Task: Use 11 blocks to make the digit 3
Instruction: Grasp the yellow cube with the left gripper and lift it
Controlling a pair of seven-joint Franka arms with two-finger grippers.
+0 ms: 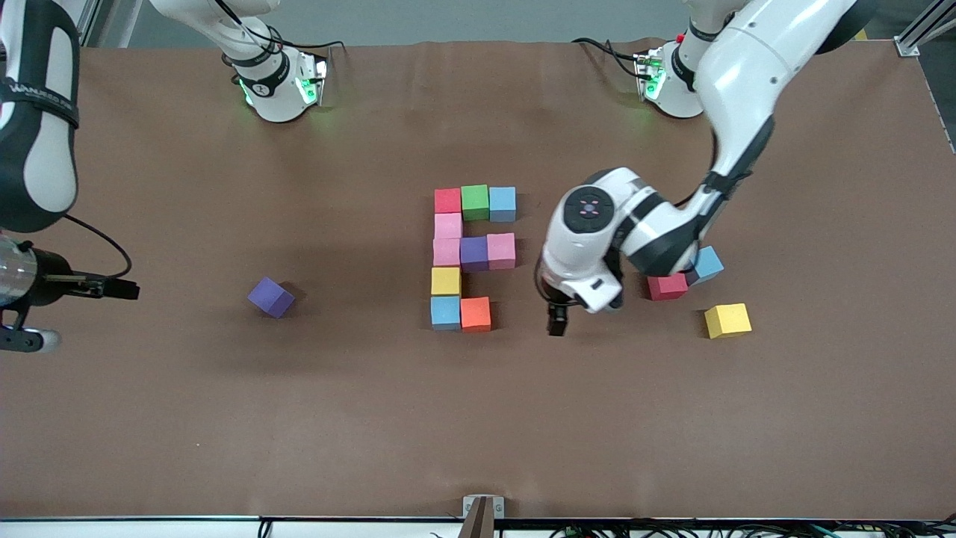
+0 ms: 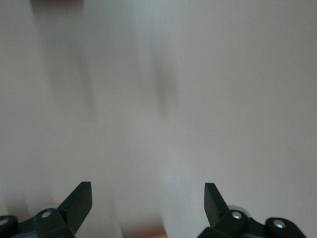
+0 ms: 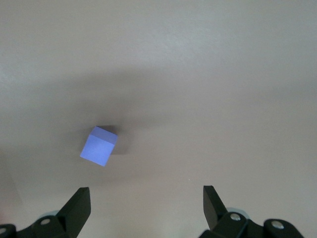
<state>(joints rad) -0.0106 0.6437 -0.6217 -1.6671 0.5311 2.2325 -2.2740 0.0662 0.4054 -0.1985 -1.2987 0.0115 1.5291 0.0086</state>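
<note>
I see ten blocks laid touching in the unfinished digit 3 [image 1: 472, 256] at mid-table, its bottom bar being only a blue and an orange cube [image 1: 476, 314]. My left gripper [image 1: 557, 317] hangs wide and empty just beside that orange cube, toward the left arm's end. My right gripper [image 3: 146, 208] waits wide and empty above the loose purple block [image 1: 271, 297], well apart from the figure.
</note>
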